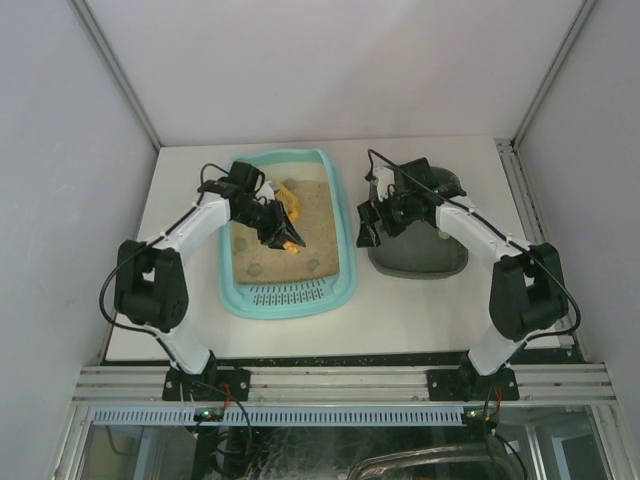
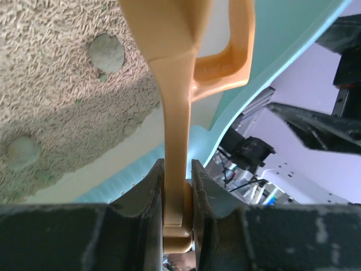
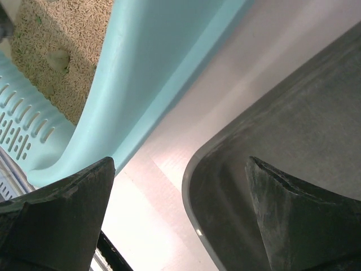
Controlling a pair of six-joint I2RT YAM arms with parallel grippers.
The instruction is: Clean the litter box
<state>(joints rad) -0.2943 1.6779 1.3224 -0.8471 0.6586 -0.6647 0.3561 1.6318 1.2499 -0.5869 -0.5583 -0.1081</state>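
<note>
The turquoise litter box [image 1: 340,215] sits left of centre, tan sand inside, slotted grate at its near end. Several grey-green clumps [image 1: 254,268] lie on the sand; two show in the left wrist view [image 2: 107,52]. My left gripper [image 1: 272,222] is shut on the handle of an orange scoop [image 1: 290,240], held over the sand; the handle [image 2: 176,141] runs up between my fingers. My right gripper [image 1: 368,225] is open and empty over the left rim of the dark grey tray [image 1: 440,262]. The box wall [image 3: 146,84] and grey tray [image 3: 304,141] show in the right wrist view.
The grey tray stands right of the litter box with a strip of white table [image 3: 169,169] between them. Enclosure walls surround the table; a metal rail [image 1: 340,382] runs along the near edge.
</note>
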